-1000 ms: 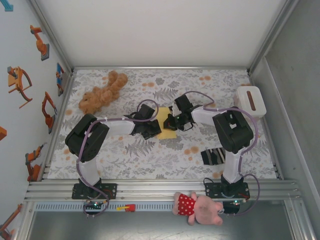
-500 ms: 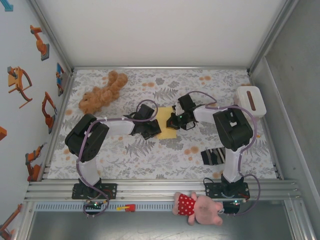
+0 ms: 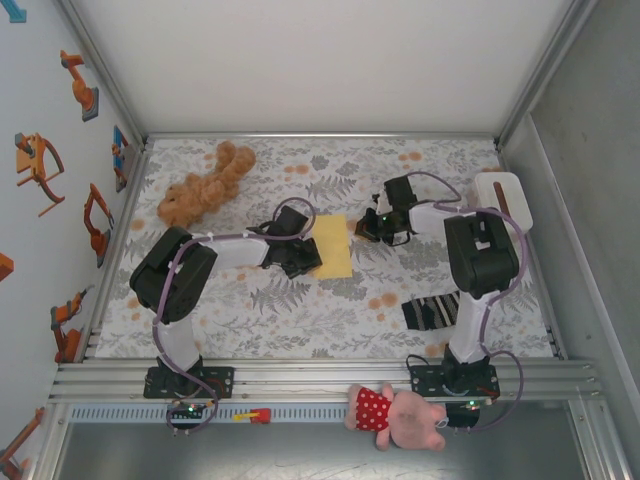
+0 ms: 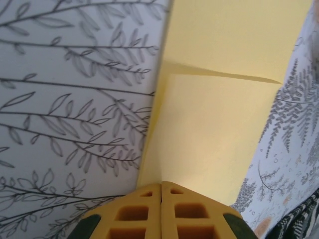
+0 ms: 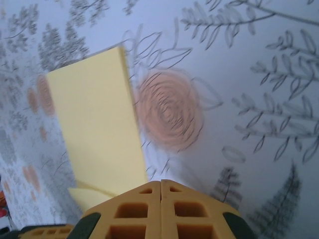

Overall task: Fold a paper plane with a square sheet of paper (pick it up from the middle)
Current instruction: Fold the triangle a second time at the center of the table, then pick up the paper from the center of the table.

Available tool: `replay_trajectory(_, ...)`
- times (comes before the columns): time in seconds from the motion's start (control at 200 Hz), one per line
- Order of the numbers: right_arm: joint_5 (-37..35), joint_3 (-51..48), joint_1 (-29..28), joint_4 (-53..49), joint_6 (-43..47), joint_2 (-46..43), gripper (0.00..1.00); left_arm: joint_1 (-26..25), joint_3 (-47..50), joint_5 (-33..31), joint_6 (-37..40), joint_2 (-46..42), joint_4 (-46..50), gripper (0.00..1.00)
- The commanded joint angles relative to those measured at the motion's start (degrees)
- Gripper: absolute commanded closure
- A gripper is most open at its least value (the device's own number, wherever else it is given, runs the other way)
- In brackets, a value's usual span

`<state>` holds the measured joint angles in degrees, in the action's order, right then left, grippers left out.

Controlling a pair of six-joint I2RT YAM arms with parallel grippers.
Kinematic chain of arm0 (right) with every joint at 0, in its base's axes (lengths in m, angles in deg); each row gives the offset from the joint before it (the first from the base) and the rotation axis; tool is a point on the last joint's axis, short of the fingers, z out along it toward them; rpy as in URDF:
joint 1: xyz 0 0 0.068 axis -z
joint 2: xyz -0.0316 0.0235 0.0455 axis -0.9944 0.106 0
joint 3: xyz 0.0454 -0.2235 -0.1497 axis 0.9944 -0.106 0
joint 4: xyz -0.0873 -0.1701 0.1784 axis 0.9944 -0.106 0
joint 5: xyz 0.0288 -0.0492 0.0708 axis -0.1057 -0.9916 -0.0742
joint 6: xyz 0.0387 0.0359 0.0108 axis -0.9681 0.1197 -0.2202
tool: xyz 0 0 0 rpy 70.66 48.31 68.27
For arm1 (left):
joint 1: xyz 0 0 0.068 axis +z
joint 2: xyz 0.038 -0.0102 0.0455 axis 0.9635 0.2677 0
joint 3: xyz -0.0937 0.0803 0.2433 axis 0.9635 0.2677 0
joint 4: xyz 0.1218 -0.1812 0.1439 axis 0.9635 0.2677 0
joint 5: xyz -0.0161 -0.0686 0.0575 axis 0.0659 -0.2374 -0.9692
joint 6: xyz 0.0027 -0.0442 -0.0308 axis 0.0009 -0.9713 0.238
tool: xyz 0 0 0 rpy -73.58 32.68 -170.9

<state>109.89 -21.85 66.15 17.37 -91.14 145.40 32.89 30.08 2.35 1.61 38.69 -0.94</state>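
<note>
I judge the first fold made. The square sheet of paper (image 3: 333, 247) lies doubled and flat, just ahead of my left claw (image 4: 160, 188), whose jaws are pressed together, empty. My right claw (image 5: 160, 185), likewise closed on nothing, sits just beside the sheet. Next, I should pin one edge and turn a corner in.

The square sheet of paper (image 3: 333, 248) is pale yellow and plain, folded over on itself into a tall rectangle, with one layer's edge slanting across it. It lies mid-table on the leaf-patterned table (image 3: 300, 320).
</note>
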Motion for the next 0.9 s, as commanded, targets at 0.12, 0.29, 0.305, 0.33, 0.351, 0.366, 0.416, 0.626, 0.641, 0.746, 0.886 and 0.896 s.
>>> replay_trajectory(0.12,0.7,-6.74,-1.72,1.17,-5.46,-8.69,0.89,1.01,-3.99,-0.41,3.43,-3.37,1.46,0.82)
replay_trajectory(0.29,2.59,-10.12,-4.53,6.45,-12.57,-9.07,0.73,2.73,-4.59,0.85,3.09,-0.94,-0.27,0.79)
replay_trajectory(0.305,2.76,-10.28,-4.74,7.0,-13.18,-8.94,0.72,2.86,-4.76,0.96,3.04,-0.85,-0.45,0.79)
replay_trajectory(0.33,2.92,-10.5,-5.08,7.71,-13.94,-8.85,0.68,2.91,-5.0,1.04,3.06,-0.33,-0.69,0.79)
replay_trajectory(0.351,2.86,-10.56,-5.31,8.0,-14.4,-8.62,0.66,2.99,-5.19,1.03,3.1,0.03,-0.7,0.79)
replay_trajectory(0.366,2.78,-10.6,-5.39,8.21,-14.72,-8.48,0.65,3.11,-5.37,1.05,3.11,0.38,-0.71,0.79)
replay_trajectory(0.416,2.77,-10.52,-5.92,8.8,-15.42,-7.93,0.65,3.33,-5.87,1.29,3.01,1.23,-0.85,0.79)
replay_trajectory(0.626,2.13,-10.52,-6.85,10.2,-18.1,-6.45,0.69,4.28,-5.82,1.19,1.9,3.55,-1.76,0.79)
replay_trajectory(0.641,2.0,-10.52,-6.85,10.15,-18.34,-6.36,0.7,4.24,-5.73,1.09,1.81,3.7,-1.76,0.79)
replay_trajectory(0.746,1.42,-10.7,-6.85,11.04,-19.6,-5.91,0.7,4.53,-5.16,0.77,0.9,4.33,-1.81,0.79)
replay_trajectory(0.886,1.28,-10.18,-6.95,11.37,-20.2,-4.75,0.69,4.83,-4.4,0.78,-0.31,5.14,-1.72,0.79)
replay_trajectory(0.896,1.33,-10.11,-6.94,11.39,-20.22,-4.58,0.69,4.86,-4.32,0.82,-0.38,5.14,-1.75,0.79)
